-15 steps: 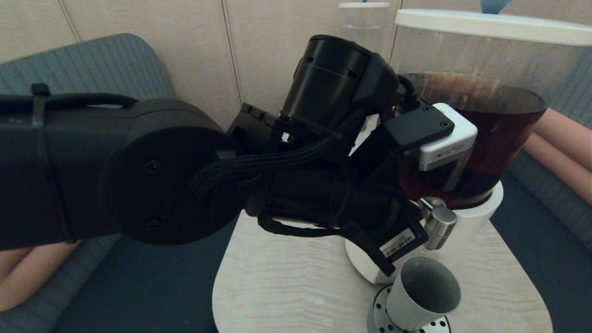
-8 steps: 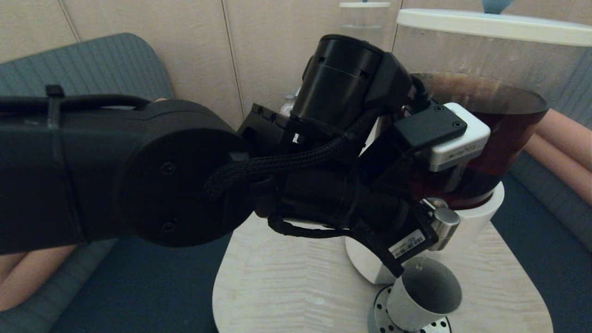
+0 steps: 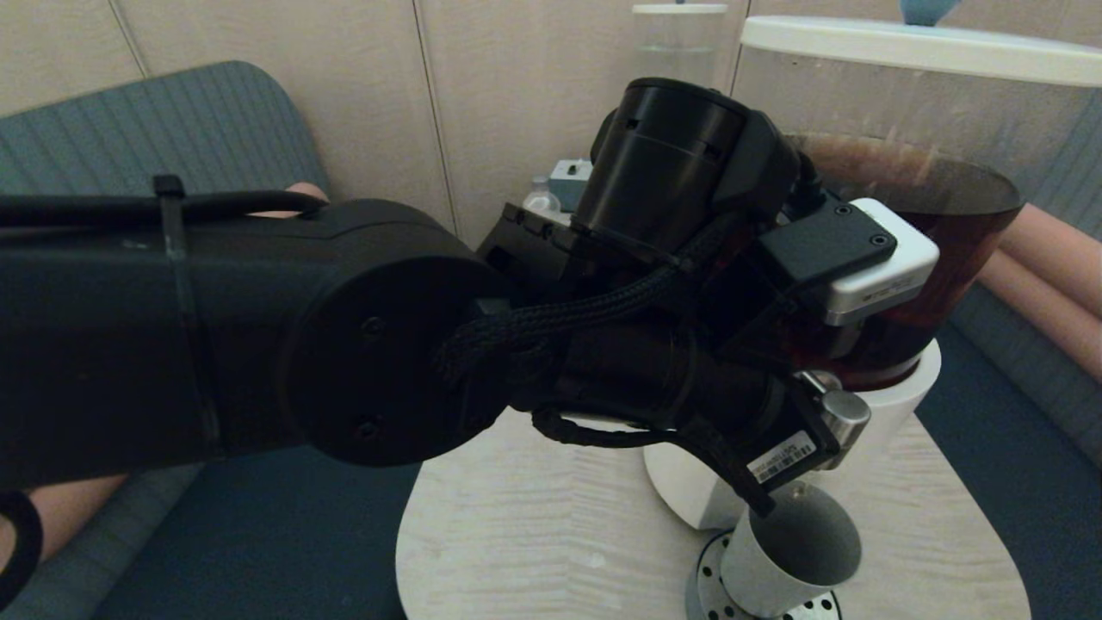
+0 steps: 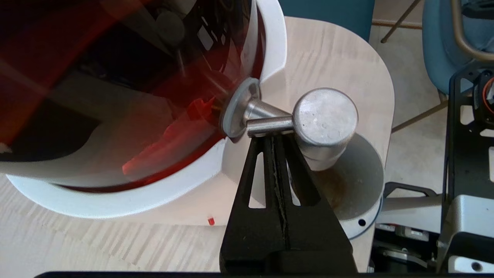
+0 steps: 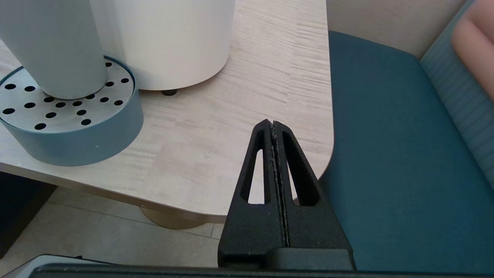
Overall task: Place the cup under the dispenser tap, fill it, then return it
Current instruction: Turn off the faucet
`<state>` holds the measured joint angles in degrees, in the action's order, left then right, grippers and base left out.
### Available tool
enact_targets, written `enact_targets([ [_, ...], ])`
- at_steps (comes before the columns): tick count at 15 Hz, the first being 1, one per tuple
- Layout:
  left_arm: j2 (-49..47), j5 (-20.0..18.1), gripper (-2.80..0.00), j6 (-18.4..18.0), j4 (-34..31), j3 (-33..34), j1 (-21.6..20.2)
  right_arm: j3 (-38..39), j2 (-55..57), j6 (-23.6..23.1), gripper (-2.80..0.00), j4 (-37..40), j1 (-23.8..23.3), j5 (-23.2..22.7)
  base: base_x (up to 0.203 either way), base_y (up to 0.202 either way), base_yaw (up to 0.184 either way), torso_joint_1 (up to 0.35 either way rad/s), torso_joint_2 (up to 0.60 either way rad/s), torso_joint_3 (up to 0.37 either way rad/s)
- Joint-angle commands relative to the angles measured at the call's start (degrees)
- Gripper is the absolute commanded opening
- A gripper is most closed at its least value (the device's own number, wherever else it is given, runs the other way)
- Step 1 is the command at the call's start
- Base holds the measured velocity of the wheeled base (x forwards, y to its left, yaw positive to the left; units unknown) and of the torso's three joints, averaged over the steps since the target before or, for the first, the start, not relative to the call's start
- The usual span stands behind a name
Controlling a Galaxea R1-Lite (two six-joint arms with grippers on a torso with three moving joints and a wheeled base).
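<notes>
The grey cup [image 3: 788, 551] stands on the perforated drip tray [image 3: 814, 607], right under the steel dispenser tap [image 3: 844, 415]. In the left wrist view the tap [image 4: 326, 116] hangs over the cup [image 4: 362, 181], and a brownish patch shows at the cup's bottom. My left gripper [image 4: 273, 136] is shut with nothing between its fingers, and its tips touch the tap's thin horizontal stem [image 4: 270, 124]. My right gripper [image 5: 273, 124] is shut and empty. It hovers over the table's near right corner, apart from the cup [image 5: 54, 50].
The big dispenser [image 3: 913, 215] with dark brown liquid sits on its white base [image 5: 173, 38] at the table's right. A small clear dispenser [image 3: 680, 43] stands behind it. My left arm hides much of the table [image 3: 534, 534]. Blue seating [image 5: 393, 154] lies beyond the table's edge.
My left arm has moved to the right toward the tap, carrying its shut fingers up to the tap's stem. The cup has stayed on the tray.
</notes>
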<state>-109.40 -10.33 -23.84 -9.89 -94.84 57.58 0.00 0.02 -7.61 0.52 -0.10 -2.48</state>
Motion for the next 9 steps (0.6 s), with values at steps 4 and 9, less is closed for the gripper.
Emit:
enact_targets([
  [4, -0.8, -0.1, -2.8, -0.1, 0.8, -0.5, 0.4, 0.5, -0.2, 0.0, -2.8, 0.0, 0.0, -0.1, 0.0, 0.0, 0.0, 0.0, 0.0, 0.0],
  [9, -1.5, -0.3, -2.8, 1.0, 2.9, -0.6, 1.0, 0.5, -0.2, -0.1, -2.8, 0.0, 0.0, -0.1, 0.0, 0.0, 0.0, 0.0, 0.0, 0.0],
])
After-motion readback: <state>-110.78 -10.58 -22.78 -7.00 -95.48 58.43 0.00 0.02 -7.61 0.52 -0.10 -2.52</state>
